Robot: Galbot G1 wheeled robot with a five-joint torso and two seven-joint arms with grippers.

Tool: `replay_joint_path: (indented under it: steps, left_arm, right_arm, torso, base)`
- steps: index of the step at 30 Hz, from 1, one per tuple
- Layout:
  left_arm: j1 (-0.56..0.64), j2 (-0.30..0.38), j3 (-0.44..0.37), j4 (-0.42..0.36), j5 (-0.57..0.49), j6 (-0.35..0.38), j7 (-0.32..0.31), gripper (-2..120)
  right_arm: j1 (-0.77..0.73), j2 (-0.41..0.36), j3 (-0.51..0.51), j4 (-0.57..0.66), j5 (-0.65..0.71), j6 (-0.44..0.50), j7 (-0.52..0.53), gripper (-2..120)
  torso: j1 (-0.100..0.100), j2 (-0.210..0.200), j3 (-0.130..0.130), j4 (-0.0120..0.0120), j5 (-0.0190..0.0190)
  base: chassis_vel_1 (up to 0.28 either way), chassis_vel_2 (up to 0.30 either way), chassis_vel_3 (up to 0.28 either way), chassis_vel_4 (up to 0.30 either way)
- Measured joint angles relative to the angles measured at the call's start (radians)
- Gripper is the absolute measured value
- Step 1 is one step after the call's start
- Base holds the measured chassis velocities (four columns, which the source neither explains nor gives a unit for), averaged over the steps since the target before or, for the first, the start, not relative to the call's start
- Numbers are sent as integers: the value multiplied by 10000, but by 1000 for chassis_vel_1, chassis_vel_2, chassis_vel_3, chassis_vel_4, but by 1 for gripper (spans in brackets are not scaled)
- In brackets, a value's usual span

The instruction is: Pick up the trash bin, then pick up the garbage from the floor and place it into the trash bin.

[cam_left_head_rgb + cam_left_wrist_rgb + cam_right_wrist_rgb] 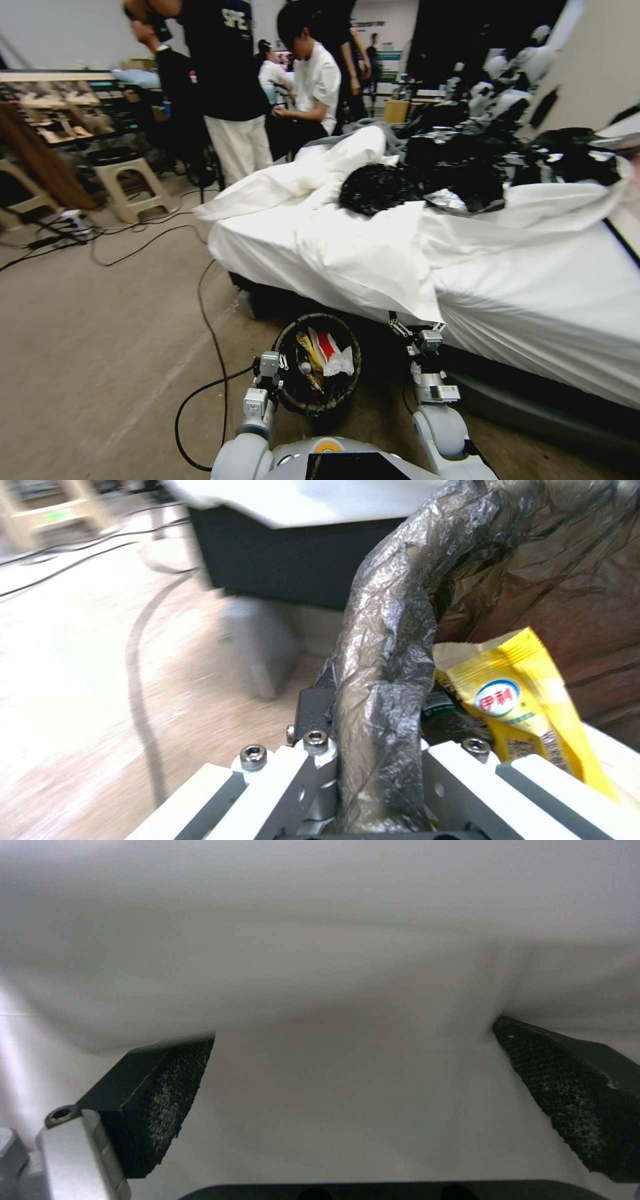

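The trash bin (354, 365), lined with a black bag, hangs just in front of my base. My left gripper (271, 364) is shut on its near-left rim. In the left wrist view the left gripper (377, 760) clamps the crumpled bag liner (393, 630) over the rim. Garbage lies inside the bin: a yellow wrapper (308, 352), a red wrapper (326, 345) and white tissue (341, 364). The yellow wrapper (527, 705) rests beside a dark bottle (445, 715). My right gripper (417, 328) is open at the hanging edge of the white sheet (333, 965), its pads (167, 1090) spread wide with nothing between them.
A bed with a white sheet (507, 280) fills the right side, with black plastic bags (380, 188) piled on top. A black cable (212, 333) snakes over the floor at the left. A beige stool (130, 181) and several people stand farther back.
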Motion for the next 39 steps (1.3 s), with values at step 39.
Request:
replay_joint_path:
  steps: [39]
  left_arm:
    - [-9,-3,17,-24,14,38,18,1]
  right_arm:
    - [138,10,-110,35,-21,-167,-37,100]
  torso:
    - [0,0,1,-3,-1]
  base:
    - [126,131,131,127]
